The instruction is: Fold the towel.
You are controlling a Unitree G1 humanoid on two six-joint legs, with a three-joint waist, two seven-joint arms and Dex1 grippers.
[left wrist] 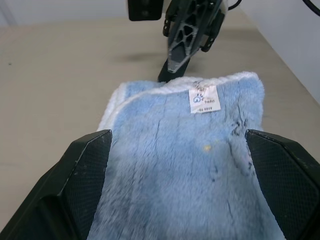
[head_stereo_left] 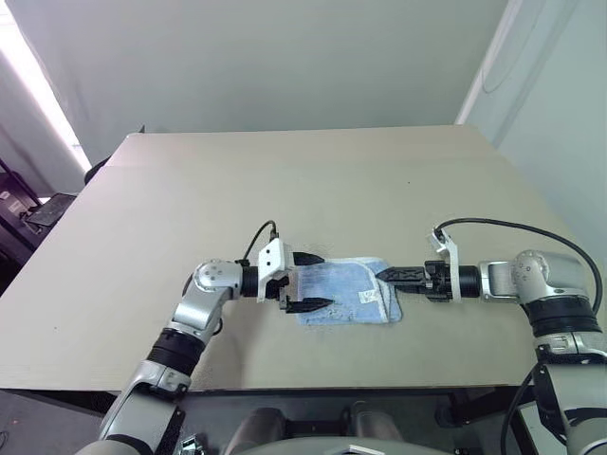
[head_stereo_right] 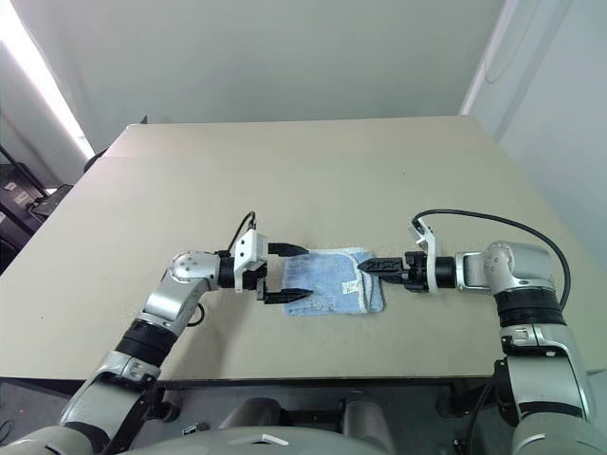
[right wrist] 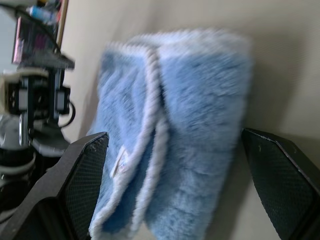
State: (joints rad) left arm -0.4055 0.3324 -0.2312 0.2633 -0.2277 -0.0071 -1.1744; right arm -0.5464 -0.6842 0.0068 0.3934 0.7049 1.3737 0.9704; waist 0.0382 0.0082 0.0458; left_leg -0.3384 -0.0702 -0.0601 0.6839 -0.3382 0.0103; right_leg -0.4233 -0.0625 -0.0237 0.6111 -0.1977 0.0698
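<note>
The towel [head_stereo_left: 343, 292] lies folded on the desk [head_stereo_left: 285, 190], between the two hands, near the desk's front edge. The left hand [head_stereo_left: 305, 282] reaches in from the left, pointing toward the right along the desk; its two black fingers [head_stereo_left: 308, 305] stand wide apart, one at the far edge of the towel's left end and one over the towel, short of its near edge, with nothing gripped. In the left wrist view the light-blue pile spreads between the two fingers [left wrist: 70, 190], which clamp nothing.

The right hand [head_stereo_left: 398, 275] comes in from the right, pointing left, with its fingertips at the towel's right edge. Its fingers [right wrist: 75, 185] are likewise spread wide, as the right wrist view shows, and hold nothing; whether the tips touch the cloth cannot be told.

The towel makes a flat rectangle, its long axis running left to right, from one hand to the other. The layers are stacked, with white stitched edging [right wrist: 152, 100] showing where one layer ends on top of another. A small white label [left wrist: 204, 99] with dark print sits on the upper face, close to the end by the right hand.
</note>
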